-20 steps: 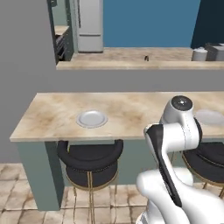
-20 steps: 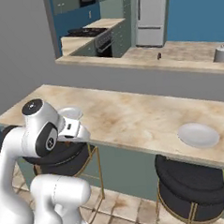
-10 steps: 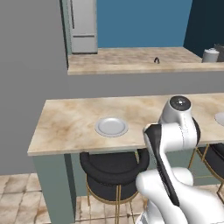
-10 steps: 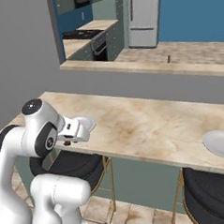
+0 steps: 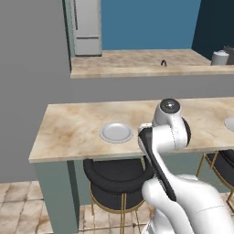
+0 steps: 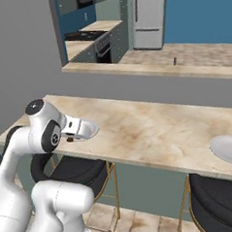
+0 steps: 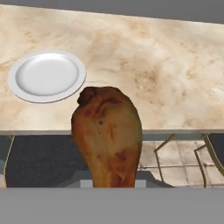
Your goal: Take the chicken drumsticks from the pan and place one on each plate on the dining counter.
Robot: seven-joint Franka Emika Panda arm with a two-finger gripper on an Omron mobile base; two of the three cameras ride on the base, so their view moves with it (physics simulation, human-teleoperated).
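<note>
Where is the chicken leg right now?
The chicken drumstick is held in the gripper, close up at the bottom middle of the hand view. It hangs by the near edge of the dining counter, with an empty plate to its upper left.

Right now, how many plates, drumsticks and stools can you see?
Plates: 2
Drumstick: 1
Stools: 2
Total: 5
</note>
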